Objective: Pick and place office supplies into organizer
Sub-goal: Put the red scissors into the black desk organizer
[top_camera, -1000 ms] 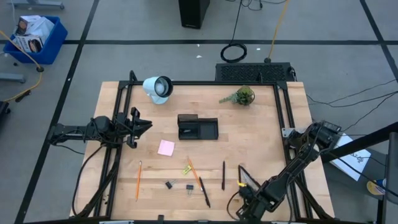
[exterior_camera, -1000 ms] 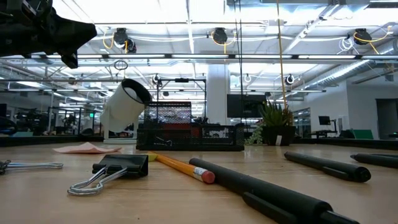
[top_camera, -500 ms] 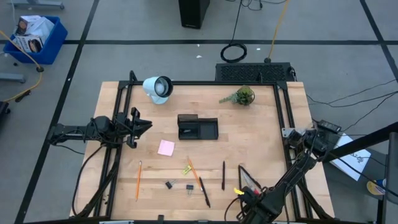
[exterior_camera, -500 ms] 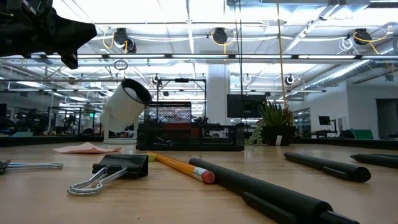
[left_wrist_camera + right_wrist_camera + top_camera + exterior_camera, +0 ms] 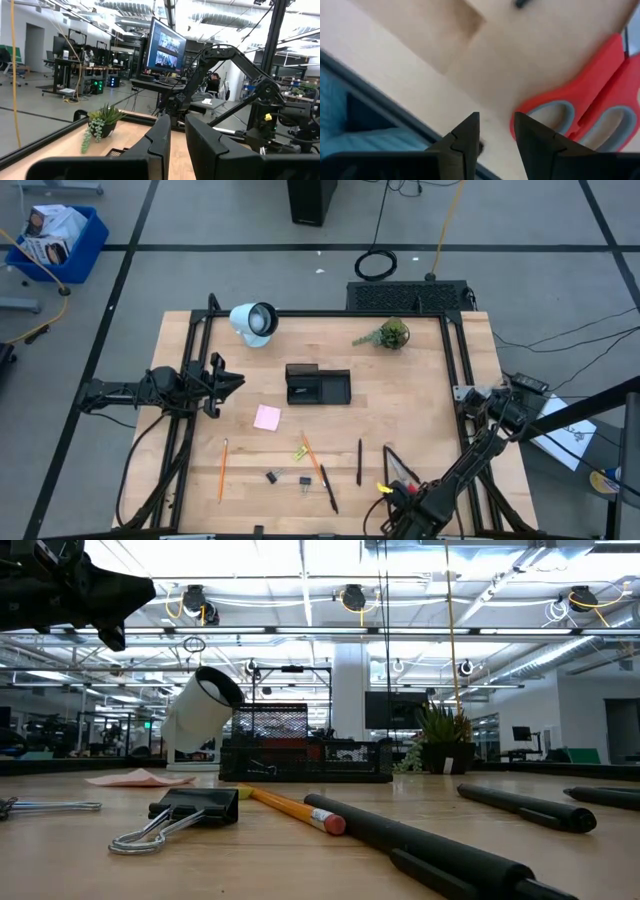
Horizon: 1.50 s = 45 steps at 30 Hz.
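scissors (image 5: 592, 95): red handles, grey-lined loops, flat | right tool (image 5: 496, 131): narrow gap, empty, beside handles

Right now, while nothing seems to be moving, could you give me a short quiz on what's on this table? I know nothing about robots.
1. True or false: the pink sticky-note pad lies inside the organizer.
2. Which thing is the right gripper closest to? A) the white lamp B) the red-handled scissors C) the green plant
3. How many orange pencils lie loose on the table?

Key
1. False: the pad lies on the bare wood, apart from the organizer.
2. B: the scissors' handles lie just past its fingers.
3. Two.
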Motion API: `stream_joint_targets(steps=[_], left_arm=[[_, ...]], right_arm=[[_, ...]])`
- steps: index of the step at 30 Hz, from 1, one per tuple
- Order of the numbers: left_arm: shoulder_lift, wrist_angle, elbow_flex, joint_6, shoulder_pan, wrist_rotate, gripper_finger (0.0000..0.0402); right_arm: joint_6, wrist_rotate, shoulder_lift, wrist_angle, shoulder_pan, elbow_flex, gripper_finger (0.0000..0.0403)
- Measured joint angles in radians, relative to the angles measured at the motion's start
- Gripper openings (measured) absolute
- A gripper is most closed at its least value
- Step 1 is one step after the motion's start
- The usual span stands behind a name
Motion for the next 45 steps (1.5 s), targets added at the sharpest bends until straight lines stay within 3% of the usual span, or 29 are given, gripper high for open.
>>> stream_joint_targets(steps=[24, 39, 45], left_arm=[[0.0, -0.007, 0.0, -0.004, 0.0, 0.0, 0.0063], [0.0, -0.008, 0.0, -0.004, 0.0, 0.0, 0.0063], [0.0, -0.008, 0.0, -0.005, 0.0, 0.0, 0.0063]], right_arm=[[0.024, -0.017, -0.006, 0.04, 0.02, -0.011, 0.0114], [0.014, 0.008, -0.005, -0.084, 0.021, 0.035, 0.0114], [0.016, 0.008, 0.005, -0.057, 0.023, 0.035, 0.0114]])
